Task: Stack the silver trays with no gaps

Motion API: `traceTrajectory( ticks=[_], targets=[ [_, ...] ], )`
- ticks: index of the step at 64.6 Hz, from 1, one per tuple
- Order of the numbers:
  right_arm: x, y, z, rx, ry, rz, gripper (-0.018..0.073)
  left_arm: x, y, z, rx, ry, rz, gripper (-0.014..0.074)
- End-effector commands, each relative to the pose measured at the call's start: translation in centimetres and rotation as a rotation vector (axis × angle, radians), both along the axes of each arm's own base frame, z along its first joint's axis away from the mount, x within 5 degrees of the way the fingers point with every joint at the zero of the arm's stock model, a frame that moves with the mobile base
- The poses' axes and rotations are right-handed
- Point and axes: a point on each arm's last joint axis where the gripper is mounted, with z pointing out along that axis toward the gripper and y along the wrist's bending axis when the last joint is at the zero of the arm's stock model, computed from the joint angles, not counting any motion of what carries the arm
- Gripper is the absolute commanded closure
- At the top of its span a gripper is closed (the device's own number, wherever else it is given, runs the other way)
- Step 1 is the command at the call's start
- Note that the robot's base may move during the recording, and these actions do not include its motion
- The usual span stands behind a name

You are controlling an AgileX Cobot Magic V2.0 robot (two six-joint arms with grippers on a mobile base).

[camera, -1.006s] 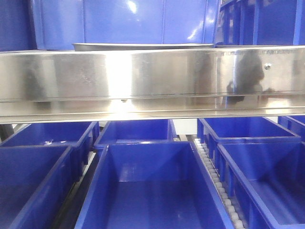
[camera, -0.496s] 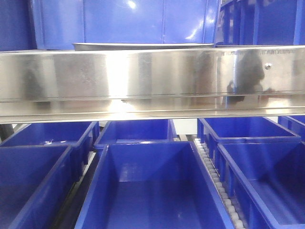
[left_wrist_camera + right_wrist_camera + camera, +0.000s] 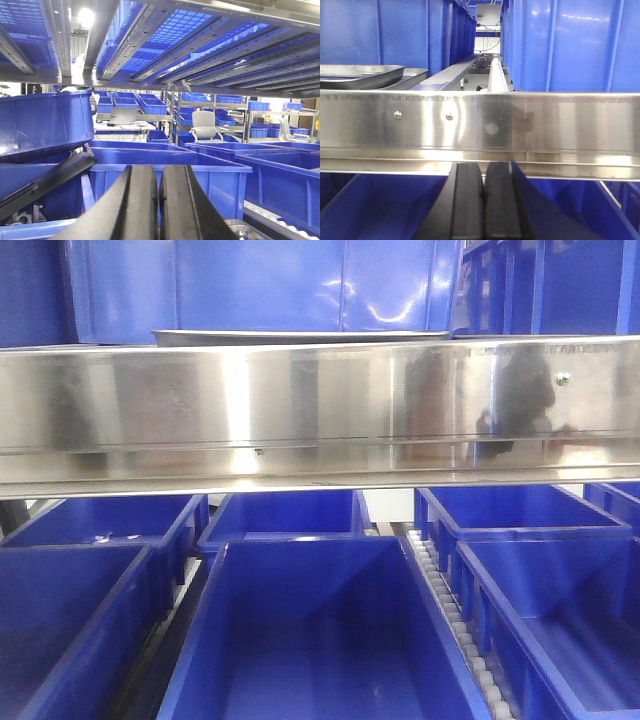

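One silver tray (image 3: 300, 337) shows edge-on just above the steel rail in the front view. In the right wrist view, two silver trays lie side by side at upper left behind the rail: a raised one (image 3: 360, 75) and a lower one (image 3: 412, 75) beside it. My right gripper (image 3: 484, 167) is shut and empty, its tips just below the rail. My left gripper (image 3: 159, 170) is also shut with nothing in it, facing blue bins. A shiny tray corner (image 3: 245, 230) peeks in at the lower right of it.
A broad steel rail (image 3: 320, 405) with screws spans the front view and blocks the shelf behind it. Deep blue bins (image 3: 320, 630) stand in rows below, with a white roller track (image 3: 450, 620) between them. More blue bins (image 3: 170, 165) and shelf rails (image 3: 100, 40) surround the left gripper.
Only the glare on the steel rail and the upper bins has shifted a little. The tray and the bins stay where they were.
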Motion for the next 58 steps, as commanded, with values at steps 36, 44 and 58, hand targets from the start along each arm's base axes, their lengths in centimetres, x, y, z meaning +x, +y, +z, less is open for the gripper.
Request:
traceTrajectory(
  ticks=[36, 44, 58],
  targets=[
    [0.0, 0.0, 0.2, -0.008, -0.024, -0.004, 0.0637, 0.8, -3.8, -4.4, 0.099, 0.124, 0.112, 0.0586],
    [0.0, 0.0, 0.2, -0.008, -0.024, -0.004, 0.0637, 2.7, -4.4, -7.7, 0.049, 0.232, 0.142, 0.0586],
    [0.0, 0.0, 0.2, -0.008, -0.024, -0.004, 0.0637, 5.0, -4.0, -14.3, 0.058, 0.223, 0.226, 0.0586]
  ],
)
